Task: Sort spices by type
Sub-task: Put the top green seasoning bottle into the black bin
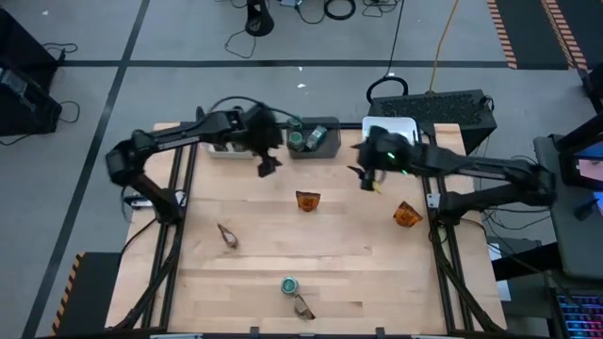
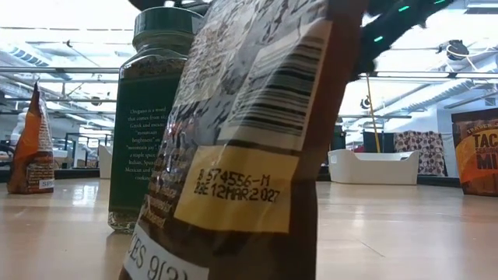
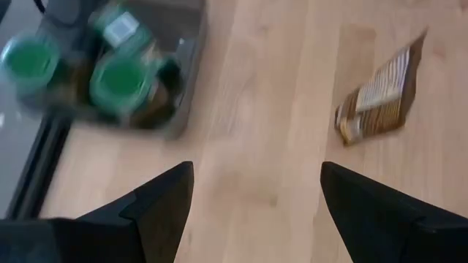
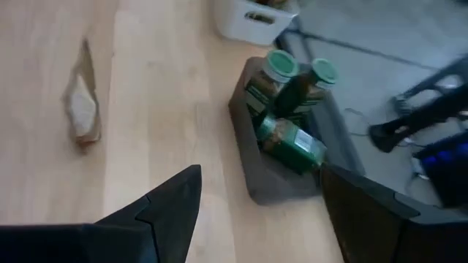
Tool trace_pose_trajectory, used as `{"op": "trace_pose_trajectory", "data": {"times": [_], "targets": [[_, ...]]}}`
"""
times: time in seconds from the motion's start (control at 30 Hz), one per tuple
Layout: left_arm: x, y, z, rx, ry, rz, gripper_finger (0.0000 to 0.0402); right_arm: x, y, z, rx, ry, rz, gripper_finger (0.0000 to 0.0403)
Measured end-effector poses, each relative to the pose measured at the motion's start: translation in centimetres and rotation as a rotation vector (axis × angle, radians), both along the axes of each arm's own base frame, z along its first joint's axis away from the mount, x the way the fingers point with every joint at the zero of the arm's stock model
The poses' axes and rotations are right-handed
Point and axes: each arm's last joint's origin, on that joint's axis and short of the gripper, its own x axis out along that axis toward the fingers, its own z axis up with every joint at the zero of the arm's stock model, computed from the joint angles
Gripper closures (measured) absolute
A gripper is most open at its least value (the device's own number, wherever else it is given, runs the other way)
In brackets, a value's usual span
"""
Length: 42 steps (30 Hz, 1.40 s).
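- Our left gripper (image 1: 268, 162) hangs open and empty above the table, just in front of the grey bin (image 1: 325, 147) at the back edge; its wrist view shows both fingers (image 3: 157, 201) spread wide with bare wood between them.
- Our right gripper (image 1: 367, 177) hovers beside the white bin (image 1: 400, 124), also spread wide and holding nothing.
- Green-lidded jars (image 4: 281, 109) lie and stand in the grey bin.
- Still loose: a packet (image 1: 307, 201) mid-table, nearest the left gripper; another packet (image 1: 407, 214) toward the right edge; a third packet (image 1: 226, 234) to the left; a green jar (image 1: 289, 284) and a fourth packet (image 1: 303, 306) at the front edge.
- We judge the next step to be a reach into the grey bin with the right gripper.
- To do it well, we should centre the fingers over a jar, descend low, and close gently, since a smooth jar may slip.
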Motion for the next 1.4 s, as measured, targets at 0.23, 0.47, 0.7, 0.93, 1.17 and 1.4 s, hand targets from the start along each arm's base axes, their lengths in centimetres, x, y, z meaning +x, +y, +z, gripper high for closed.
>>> {"op": "trace_pose_trajectory", "data": {"times": [0.23,0.47,0.7,0.93,1.17,1.4], "targets": [[-4.2,-1.0,0.3,0.067,-0.247,0.002,0.0100,6.1,-8.7,0.0,0.009,0.110,0.175,0.0140],[-5.6,-2.3,-0.3,0.131,-0.338,-0.060,0.0100,10.9,-16.2,-0.4,0.094,0.310,0.239,0.0140],[-5.9,-2.4,-1.1,0.130,-0.311,-0.075,0.0100,12.8,-20.8,-4.3,0.176,0.485,0.272,0.0140],[-6.0,-2.2,-1.1,0.173,-0.305,-0.108,0.0100,14.0,-21.4,-7.0,0.096,0.566,0.431,0.0140],[-6.1,-1.5,-0.8,0.237,-0.327,-0.124,0.0100,15.2,-20.8,-8.6,-0.022,0.658,0.533,0.0140],[-6.3,-0.7,-0.5,0.300,-0.346,-0.135,0.0100,15.9,-20.6,-9.1,-0.068,0.666,0.536,0.0140]]}}
